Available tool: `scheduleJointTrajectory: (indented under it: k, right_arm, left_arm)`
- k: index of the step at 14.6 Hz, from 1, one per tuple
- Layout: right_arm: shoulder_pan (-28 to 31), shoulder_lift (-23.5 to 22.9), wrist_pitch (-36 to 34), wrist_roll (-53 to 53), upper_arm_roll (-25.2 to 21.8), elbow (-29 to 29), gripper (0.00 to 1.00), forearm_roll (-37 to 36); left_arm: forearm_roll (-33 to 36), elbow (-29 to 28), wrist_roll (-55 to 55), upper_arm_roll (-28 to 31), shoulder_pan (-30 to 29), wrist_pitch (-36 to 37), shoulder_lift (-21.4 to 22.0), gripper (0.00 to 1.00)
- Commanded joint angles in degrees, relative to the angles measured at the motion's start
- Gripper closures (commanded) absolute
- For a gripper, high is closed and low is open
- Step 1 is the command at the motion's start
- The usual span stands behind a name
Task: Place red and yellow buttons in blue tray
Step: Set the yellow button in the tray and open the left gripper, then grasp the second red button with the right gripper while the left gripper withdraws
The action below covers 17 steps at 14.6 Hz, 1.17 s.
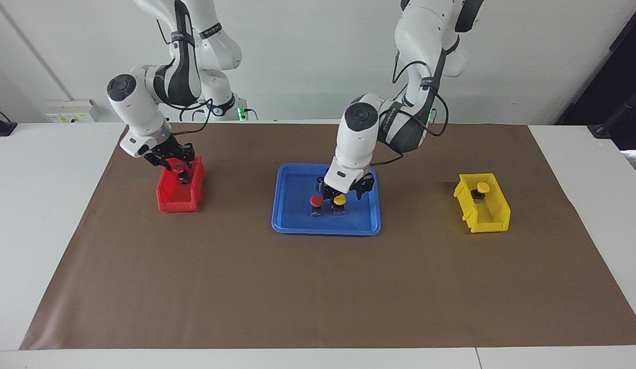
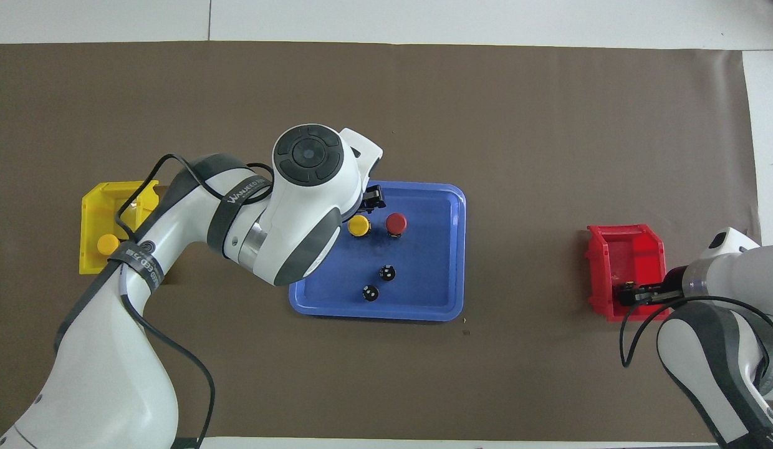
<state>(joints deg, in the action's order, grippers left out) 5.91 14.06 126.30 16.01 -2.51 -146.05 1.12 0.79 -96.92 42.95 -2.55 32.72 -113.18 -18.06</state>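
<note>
Facing view: left gripper [image 1: 344, 190] hung just above the yellow button [image 1: 339, 200] standing in the blue tray [image 1: 325, 227], fingers spread wide and clear of the cap, holding nothing. A red button [image 1: 316, 201] stood beside it. Right gripper [image 1: 173, 160] was down in the red bin [image 1: 179, 202], around a second red button [image 1: 179, 167]; whether the fingers gripped it could not be told. Another yellow button [image 1: 482, 187] sat in the yellow bin [image 1: 483, 215].

Judged step: release done on the left side, pick under way on the right. Next the left arm needs to lift clear and go to the yellow bin; the right needs a firm hold before lifting.

Overhead view: two dark capless cylinders [image 2: 379, 282] stood in the tray nearer the robots. The left wrist hid its own fingers; the right fingers showed only as a dark tip at the bin's edge.
</note>
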Motion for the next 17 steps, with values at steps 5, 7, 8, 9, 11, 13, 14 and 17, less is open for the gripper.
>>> scheduleJointTrajectory:
  k: [5,7,8,9,11,13,14,17]
  right_arm:
    - [1.1,1.1,1.7,1.6,0.6,-2.0,0.59,0.6]
    - [1.1,1.0,0.8,1.4,0.5,-1.5,0.76,0.6]
    - [1.2,0.8,-0.1,1.4,0.5,-0.7,0.78,0.5]
    - [1.1,0.0,-1.8,1.3,0.6,1.4,0.78,0.6]
    - [0.1,-1.3,-10.2,0.1,1.2,9.2,0.78,0.5]
    - [-4.3,-3.9,-16.8,-4.8,1.5,18.3,0.78,0.5]
    - [-6.5,-5.4,-19.1,-7.8,1.5,22.3,0.78,0.6]
    - [-16.3,-9.8,-17.9,-19.1,1.5,30.1,0.78,1.3]
  left_arm:
    - [0.8,4.9,-24.5,0.4,-15.7,15.9,7.6,0.00]
    - [0.7,4.2,-32.3,0.4,-20.5,18.2,11.1,0.00]
    - [0.5,4.3,-35.8,0.4,-22.9,19.8,12.6,0.00]
    - [0.3,4.6,-39.4,0.5,-24.9,21.6,13.8,0.00]
    - [0.2,5.0,-43.0,0.7,-28.0,23.3,15.2,0.00]
    - [0.2,5.1,-45.3,0.7,-29.6,24.1,15.9,0.00]
    - [0.2,5.2,-46.8,0.7,-30.6,25.0,16.6,0.00]
    - [0.1,5.0,-49.1,1.1,-31.1,26.3,18.4,0.00]
